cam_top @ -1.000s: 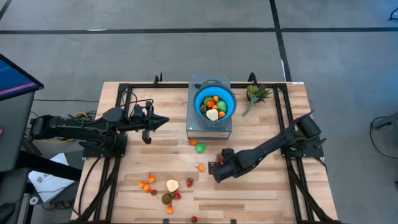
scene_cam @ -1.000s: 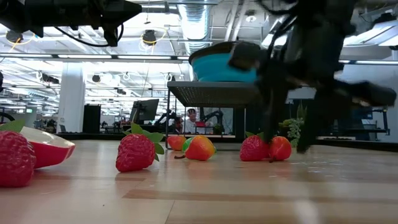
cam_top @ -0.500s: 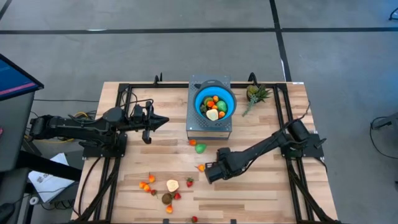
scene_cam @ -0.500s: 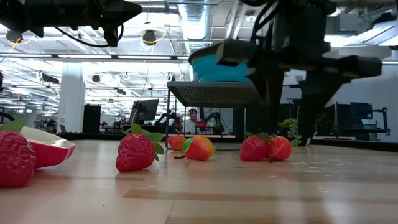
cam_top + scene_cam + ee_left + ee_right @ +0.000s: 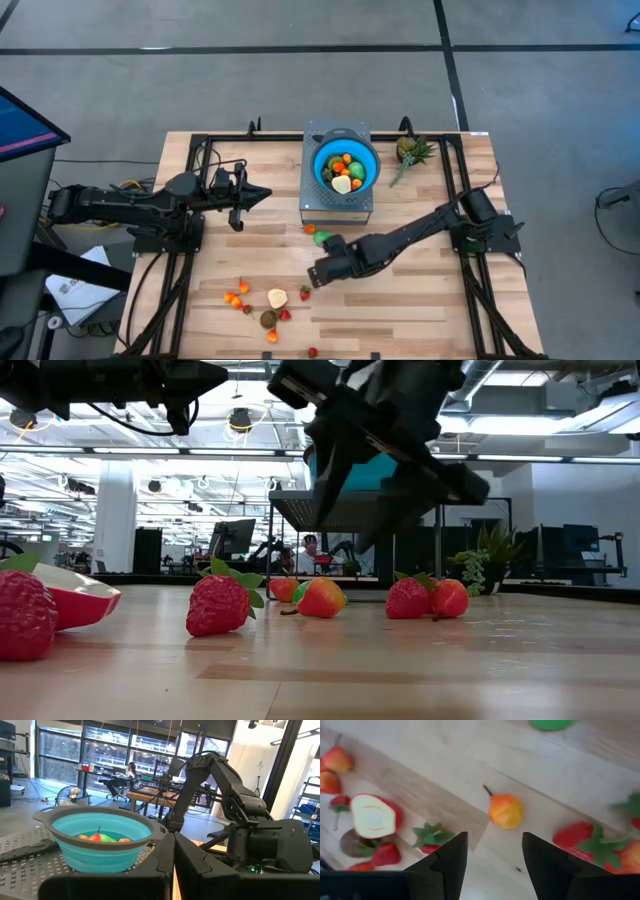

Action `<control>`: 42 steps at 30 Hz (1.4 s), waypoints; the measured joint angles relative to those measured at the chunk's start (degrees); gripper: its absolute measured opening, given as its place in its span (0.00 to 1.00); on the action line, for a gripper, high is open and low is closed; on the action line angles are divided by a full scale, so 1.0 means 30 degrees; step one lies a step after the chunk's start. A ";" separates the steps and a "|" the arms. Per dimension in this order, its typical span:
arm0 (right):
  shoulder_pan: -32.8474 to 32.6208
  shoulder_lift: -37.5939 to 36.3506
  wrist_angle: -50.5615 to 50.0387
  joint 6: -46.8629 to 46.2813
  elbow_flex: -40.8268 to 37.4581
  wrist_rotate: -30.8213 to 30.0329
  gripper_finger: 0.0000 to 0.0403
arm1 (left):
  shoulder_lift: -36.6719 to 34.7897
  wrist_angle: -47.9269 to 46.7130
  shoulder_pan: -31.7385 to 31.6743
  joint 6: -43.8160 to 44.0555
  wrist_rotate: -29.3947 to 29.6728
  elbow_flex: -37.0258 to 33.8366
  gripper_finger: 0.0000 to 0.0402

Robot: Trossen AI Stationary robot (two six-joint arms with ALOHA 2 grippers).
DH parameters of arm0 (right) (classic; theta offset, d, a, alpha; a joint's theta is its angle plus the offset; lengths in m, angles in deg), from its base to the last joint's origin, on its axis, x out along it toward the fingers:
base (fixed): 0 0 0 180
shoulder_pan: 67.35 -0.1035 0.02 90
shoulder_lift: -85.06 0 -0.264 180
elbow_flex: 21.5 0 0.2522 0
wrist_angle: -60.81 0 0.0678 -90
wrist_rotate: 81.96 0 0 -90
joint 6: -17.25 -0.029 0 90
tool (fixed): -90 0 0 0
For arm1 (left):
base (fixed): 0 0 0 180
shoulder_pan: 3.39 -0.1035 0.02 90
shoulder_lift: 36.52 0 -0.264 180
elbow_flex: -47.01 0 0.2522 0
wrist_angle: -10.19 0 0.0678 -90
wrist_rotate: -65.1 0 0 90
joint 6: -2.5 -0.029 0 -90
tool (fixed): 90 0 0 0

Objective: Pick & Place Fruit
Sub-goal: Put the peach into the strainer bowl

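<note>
A: Since a second ago the right gripper has swept leftward across the pale wooden table, from beside the small orange fruit to a spot over it. The left arm has not shifted.

B: And the jaws?

A: On the right they stand apart with nothing between them; in the right wrist view the small orange pear-shaped toy fruit with a dark stem lies on the boards just ahead of the gap. The left gripper is closed and empty, hovering left of the round blue collapsible bowl.

B: Where's the rest of the fruit?

A: Several pieces already sit in the bowl, up on its grey perforated metal stand. A glossy green fruit lies just in front of that stand. A loose cluster, including a halved red-skinned fruit with a cream face and a small red strawberry with a green leafy cap, lies towards the table's front left.

B: So which step?

A: I'd say the approach to a pick. Next it likely needs to centre on the orange fruit, descend, and close gently, as the piece looks round enough to roll.
</note>
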 joint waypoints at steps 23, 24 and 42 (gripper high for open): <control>0.0204 0.0007 0.0195 0.3429 0.0000 0.1322 0.45 | 0.0000 0.0015 -0.0005 0.0000 0.0000 0.0000 0.00; 0.0236 0.0008 0.0199 0.3429 0.0000 0.1322 0.45 | 0.0000 0.0026 -0.0005 0.0000 0.0000 0.0000 0.00; 0.0405 0.0008 0.0346 0.3458 -0.0007 0.1177 0.45 | 0.0000 0.0069 -0.0007 0.0000 0.0000 0.0000 0.00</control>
